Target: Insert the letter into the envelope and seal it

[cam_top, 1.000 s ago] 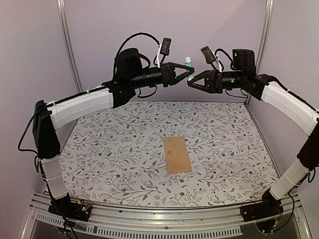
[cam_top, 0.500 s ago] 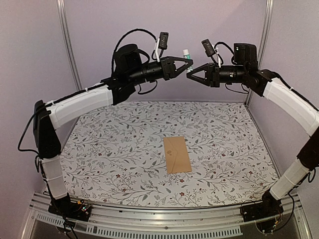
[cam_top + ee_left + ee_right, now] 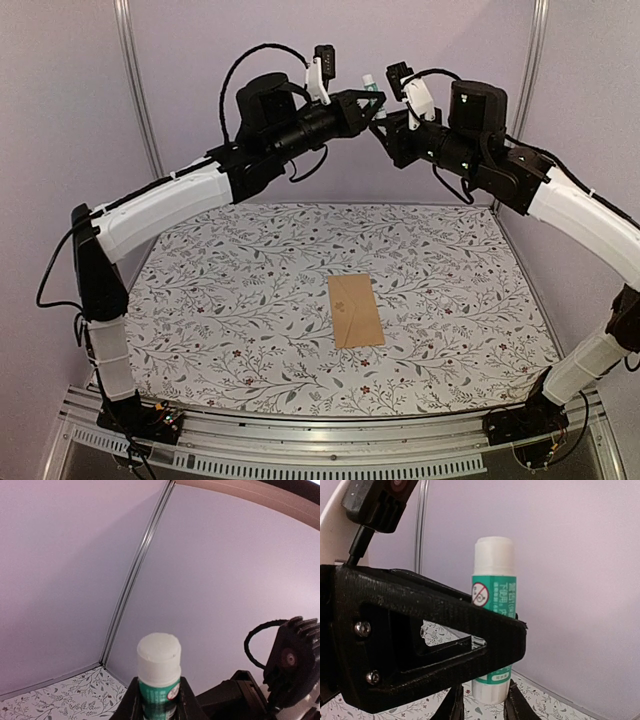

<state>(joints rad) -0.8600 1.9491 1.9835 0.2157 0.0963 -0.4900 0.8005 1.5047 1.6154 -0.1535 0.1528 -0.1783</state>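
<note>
The tan envelope (image 3: 355, 310) lies flat on the floral table, its flap down. The letter is not in view. Both arms are raised high at the back. My left gripper (image 3: 372, 103) is shut on the green body of a glue stick (image 3: 371, 87) and holds it upright; the white cap shows in the left wrist view (image 3: 159, 652), between that gripper's (image 3: 159, 700) fingers. My right gripper (image 3: 381, 123) meets it from the right. In the right wrist view its jaws (image 3: 485, 705) stand open on either side of the stick's white base (image 3: 491, 690), with a thin gap on the left side.
The floral tablecloth (image 3: 220, 300) covers the table, with lilac walls at the back and both sides. Metal posts (image 3: 135, 90) stand in the back corners. The left gripper's black finger (image 3: 435, 625) fills much of the right wrist view.
Both grippers have risen together. The right gripper, already at the stick before, has turned and now has its jaws around the stick's base. The envelope has not moved.
</note>
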